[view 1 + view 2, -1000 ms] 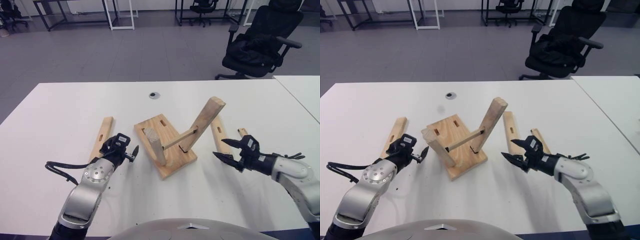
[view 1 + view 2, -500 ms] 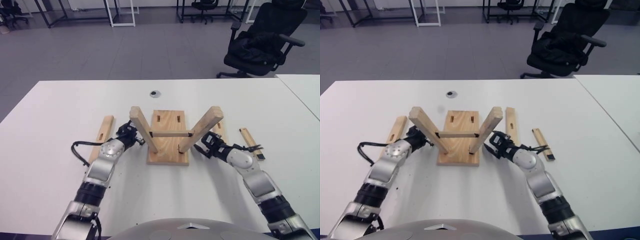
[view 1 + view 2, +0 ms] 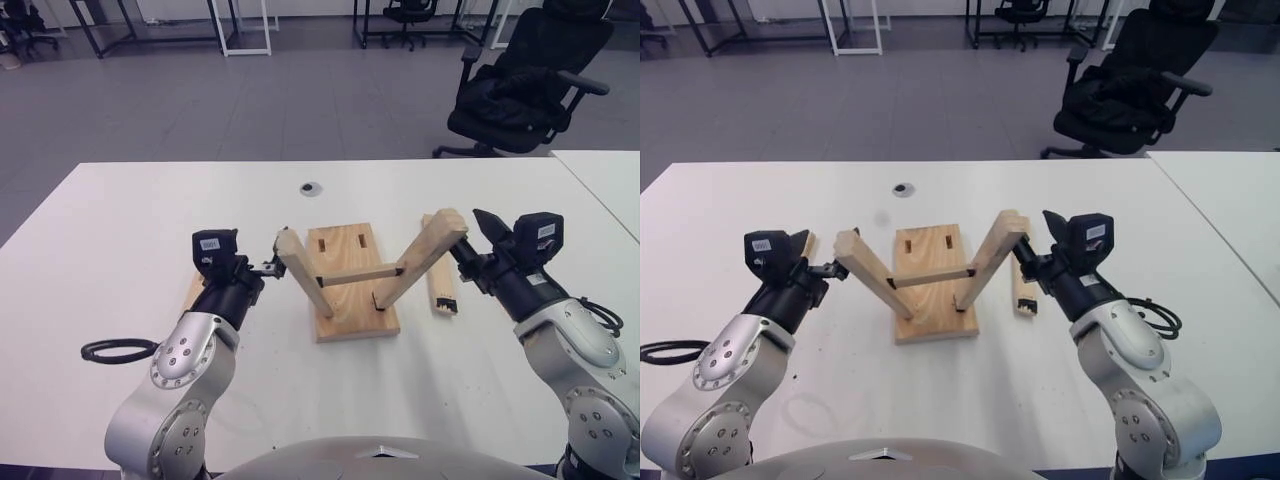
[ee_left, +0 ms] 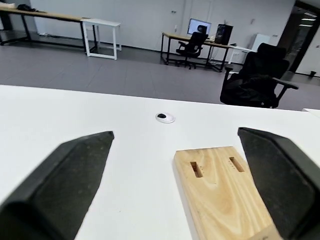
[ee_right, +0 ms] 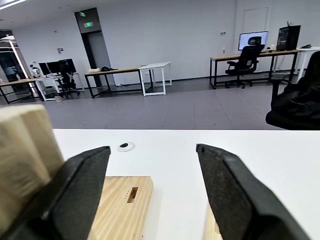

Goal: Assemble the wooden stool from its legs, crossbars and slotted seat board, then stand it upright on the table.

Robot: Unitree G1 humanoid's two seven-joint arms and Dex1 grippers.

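The left gripper [image 4: 176, 133] has its fingers [image 4: 75, 170] spread wide with nothing between them, and it sits just left of the top of the stool's left leg [image 3: 301, 272]. The right gripper [image 5: 152, 148] is also spread apart, holding nothing, close to the top of the right leg [image 3: 428, 252]. I cannot tell whether either gripper touches its leg. Both legs rise from the near slots of the seat board [image 3: 350, 245] and splay outward in a V. A thin crossbar [image 3: 356, 273] runs left to right between them, slightly higher on the right. The pale board lies flat on the white table [image 3: 120, 220], its long axis pointing away from the robot, with two open slots at the far end. A loose leg [image 3: 440, 285] lies just right of the board, parallel to it
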